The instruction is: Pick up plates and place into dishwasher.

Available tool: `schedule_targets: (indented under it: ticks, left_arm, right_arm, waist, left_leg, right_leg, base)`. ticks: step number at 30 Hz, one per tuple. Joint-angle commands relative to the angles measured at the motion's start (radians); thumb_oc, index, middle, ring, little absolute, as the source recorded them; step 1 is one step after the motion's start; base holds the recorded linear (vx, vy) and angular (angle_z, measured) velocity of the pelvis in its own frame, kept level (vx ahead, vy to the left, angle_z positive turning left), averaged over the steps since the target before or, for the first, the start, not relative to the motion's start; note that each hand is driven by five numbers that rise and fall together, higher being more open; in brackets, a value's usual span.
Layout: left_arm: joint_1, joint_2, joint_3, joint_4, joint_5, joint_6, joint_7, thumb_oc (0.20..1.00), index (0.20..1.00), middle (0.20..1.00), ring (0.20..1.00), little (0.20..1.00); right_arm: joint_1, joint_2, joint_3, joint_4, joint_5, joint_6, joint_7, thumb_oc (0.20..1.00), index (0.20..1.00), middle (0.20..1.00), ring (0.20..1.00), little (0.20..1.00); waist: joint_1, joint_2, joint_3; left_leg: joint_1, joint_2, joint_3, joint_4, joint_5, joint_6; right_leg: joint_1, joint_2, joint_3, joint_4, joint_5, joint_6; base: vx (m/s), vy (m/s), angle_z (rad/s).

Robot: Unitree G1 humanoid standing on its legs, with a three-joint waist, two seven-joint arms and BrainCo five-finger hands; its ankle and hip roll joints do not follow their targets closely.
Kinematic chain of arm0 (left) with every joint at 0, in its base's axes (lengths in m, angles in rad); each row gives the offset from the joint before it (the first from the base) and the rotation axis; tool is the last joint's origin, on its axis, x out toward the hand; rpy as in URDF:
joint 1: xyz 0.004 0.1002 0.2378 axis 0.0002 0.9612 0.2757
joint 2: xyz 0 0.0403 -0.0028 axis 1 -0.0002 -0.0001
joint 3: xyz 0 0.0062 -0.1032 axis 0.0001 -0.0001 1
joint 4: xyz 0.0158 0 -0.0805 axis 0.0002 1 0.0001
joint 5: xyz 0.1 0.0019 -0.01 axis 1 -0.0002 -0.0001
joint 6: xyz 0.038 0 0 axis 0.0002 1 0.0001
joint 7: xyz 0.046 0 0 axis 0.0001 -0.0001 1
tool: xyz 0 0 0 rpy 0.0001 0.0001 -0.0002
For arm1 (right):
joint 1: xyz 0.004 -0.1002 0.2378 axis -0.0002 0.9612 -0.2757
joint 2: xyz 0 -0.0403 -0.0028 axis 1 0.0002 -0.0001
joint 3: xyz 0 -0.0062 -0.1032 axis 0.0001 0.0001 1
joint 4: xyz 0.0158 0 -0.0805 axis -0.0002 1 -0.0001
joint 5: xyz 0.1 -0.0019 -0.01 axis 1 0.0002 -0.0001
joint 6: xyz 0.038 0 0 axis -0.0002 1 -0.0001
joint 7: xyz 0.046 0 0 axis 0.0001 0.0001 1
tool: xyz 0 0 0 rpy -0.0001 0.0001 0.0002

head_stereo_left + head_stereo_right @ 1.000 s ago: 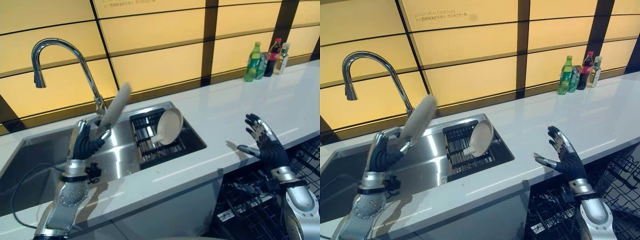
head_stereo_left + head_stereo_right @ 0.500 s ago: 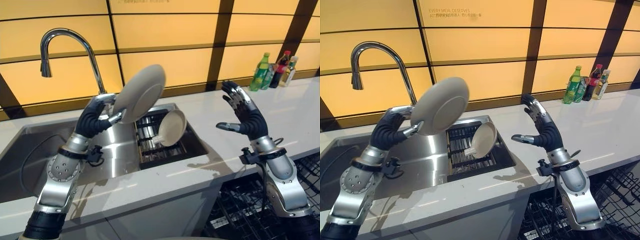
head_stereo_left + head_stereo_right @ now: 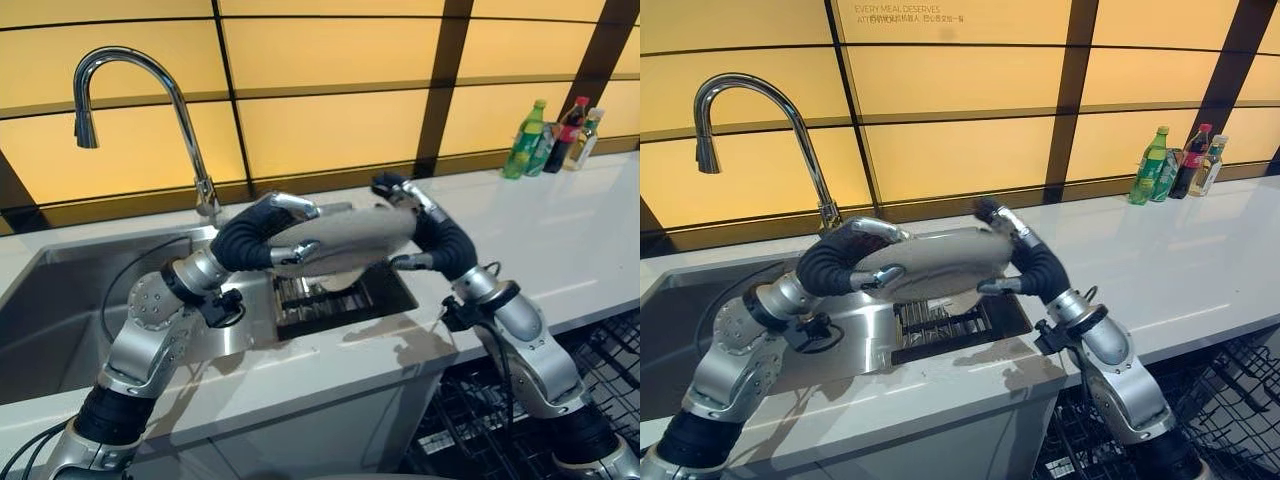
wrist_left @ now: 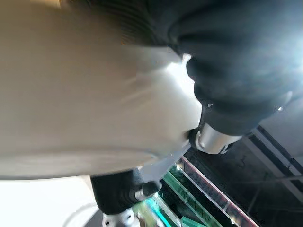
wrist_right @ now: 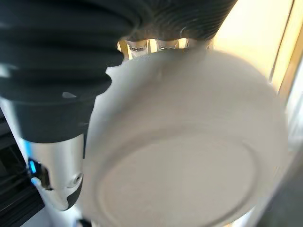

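A beige plate (image 3: 350,238) hangs nearly flat above the sink's dish rack (image 3: 310,295), held in my left hand. My left hand (image 3: 262,232) is curled round its left rim, fingers above and thumb below. At the right rim my right hand (image 3: 438,240) is still open, fingers over the top and thumb under. The left wrist view and the right wrist view show the plate's underside (image 5: 189,161). A second beige plate (image 3: 338,279) stands in the rack, mostly hidden behind the held one.
A tall curved tap (image 3: 150,75) stands behind the steel sink (image 3: 60,290). Three bottles (image 3: 548,135) stand at the far right of the white counter (image 3: 560,230). The dark wire dishwasher rack (image 3: 610,350) is open below the counter's right end.
My left hand has swung the plate from tilted upright by the tap to nearly flat over the rack. My right hand moved left and is open round its right rim.
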Motion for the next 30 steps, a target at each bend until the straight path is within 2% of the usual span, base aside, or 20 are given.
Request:
schedule_targets:
  ticks: [1, 4, 7, 10, 12, 16, 24, 26, 28, 30]
  left_arm:
    - [-0.13, 0.018, -0.035, -0.013, -0.055, -0.009, -0.008, 0.2, 0.2, 0.2, 0.2, 0.2]
    - [-0.132, 0.024, -0.035, -0.018, -0.058, -0.004, -0.004, 0.2, 0.2, 0.2, 0.2, 0.2]
    - [-0.124, 0.034, -0.031, -0.018, -0.062, -0.013, -0.005, 0.2, 0.2, 0.2, 0.2, 0.2]
    - [-0.121, 0.047, -0.027, -0.016, -0.088, -0.012, -0.016, 0.2, 0.2, 0.2, 0.2, 0.2]
    - [-0.127, 0.052, -0.033, -0.012, -0.092, -0.013, -0.012, 0.2, 0.2, 0.2, 0.2, 0.2]
    - [-0.136, 0.066, -0.044, -0.005, -0.105, -0.021, -0.004, 0.2, 0.2, 0.2, 0.2, 0.2]
    - [-0.103, 0.098, -0.013, -0.012, -0.123, -0.049, -0.007, 0.2, 0.2, 0.2, 0.2, 0.2]
    - [-0.095, 0.107, -0.005, -0.011, -0.137, -0.054, -0.004, 0.2, 0.2, 0.2, 0.2, 0.2]
    - [-0.095, 0.105, -0.004, -0.006, -0.134, -0.062, 0.001, 0.2, 0.2, 0.2, 0.2, 0.2]
    - [-0.098, 0.095, -0.01, -0.002, -0.137, -0.062, 0.008, 0.2, 0.2, 0.2, 0.2, 0.2]
  right_arm:
    - [-0.126, 0.021, 0.034, -0.036, 0.063, -0.008, 0.038, 1.0, 1.0, 1.0, 1.0, 1.0]
    - [-0.122, 0.018, 0.056, -0.048, 0.102, 0.027, 0.076, 1.0, 1.0, 1.0, 1.0, 1.0]
    - [-0.102, 0.021, 0.087, -0.056, 0.21, 0.114, 0.234, 1.0, 1.0, 1.0, 1.0, 1.0]
    - [-0.1, 0.0, 0.123, -0.076, 0.257, 0.134, 0.394, 1.0, 1.0, 1.0, 1.0, 1.0]
    - [-0.116, -0.011, 0.145, -0.08, 0.269, 0.134, 0.445, 1.0, 1.0, 1.0, 1.0, 1.0]
    - [-0.158, -0.043, 0.169, -0.072, 0.245, 0.124, 0.445, 1.0, 1.0, 1.0, 1.0, 1.0]
    - [-0.121, -0.138, 0.132, -0.057, 0.141, 0.201, 0.463, 1.0, 1.0, 1.0, 1.0, 1.0]
    - [-0.108, -0.165, 0.117, -0.065, 0.201, 0.191, 0.475, 0.843, 0.843, 0.843, 0.843, 0.843]
    - [-0.114, -0.163, 0.109, -0.071, 0.237, 0.184, 0.456, 1.0, 1.0, 1.0, 1.0, 1.0]
    - [-0.129, -0.142, 0.11, -0.068, 0.273, 0.181, 0.4, 1.0, 1.0, 1.0, 1.0, 1.0]
  waist:
    - [0.014, 0.008, -0.034]
    - [0.014, 0.008, -0.037]
    - [0.015, 0.005, -0.037]
    - [0.021, -0.001, -0.04]
    - [0.025, -0.004, -0.042]
    - [0.033, -0.01, -0.047]
    - [0.028, -0.014, -0.05]
    - [0.024, -0.016, -0.051]
    - [0.024, -0.016, -0.05]
    - [0.026, -0.014, -0.048]
  left_leg:
    - [-0.027, -0.017, -0.013, 0.007, -0.032, 0.019]
    - [-0.027, -0.017, -0.01, 0.007, -0.034, 0.021]
    - [-0.02, -0.018, -0.009, 0.007, -0.043, 0.023]
    - [-0.022, -0.017, -0.009, 0.007, -0.043, 0.022]
    - [-0.022, -0.017, -0.01, 0.007, -0.043, 0.022]
    - [-0.023, -0.019, -0.014, 0.007, -0.04, 0.023]
    - [-0.025, -0.021, -0.014, 0.007, -0.038, 0.025]
    - [-0.026, -0.021, -0.013, 0.007, -0.036, 0.024]
    - [-0.025, -0.022, -0.015, 0.007, -0.036, 0.024]
    - [-0.024, -0.023, -0.018, 0.007, -0.036, 0.025]
  right_leg:
    - [-0.02, 0.013, -0.02, 0.008, -0.014, 0.005]
    - [-0.022, 0.013, -0.018, 0.008, -0.016, 0.004]
    - [-0.015, 0.012, -0.021, 0.008, -0.025, 0.003]
    - [-0.016, 0.011, -0.029, 0.008, -0.025, 0.003]
    - [-0.015, 0.012, -0.029, 0.008, -0.025, 0.001]
    - [-0.017, 0.013, -0.029, 0.008, -0.022, -0.001]
    - [-0.017, 0.017, -0.022, 0.008, -0.02, -0.004]
    - [-0.018, 0.018, -0.023, 0.008, -0.018, -0.004]
    - [-0.018, 0.02, -0.021, 0.008, -0.016, -0.005]
    - [-0.016, 0.019, -0.022, 0.008, -0.016, -0.006]
  base:
    - [0.0, 0.0, 0.0]
    - [0.0, 0.0, 0.0]
    - [-0.01, -0.003, 0.0]
    - [-0.02, -0.008, -0.01]
    - [-0.02, -0.007, -0.04]
    - [-0.01, -0.003, -0.02]
    - [-0.01, 0.007, -0.03]
    - [0.0, 0.0, 0.0]
    - [0.0, 0.0, 0.0]
    - [0.0, 0.0, 0.0]
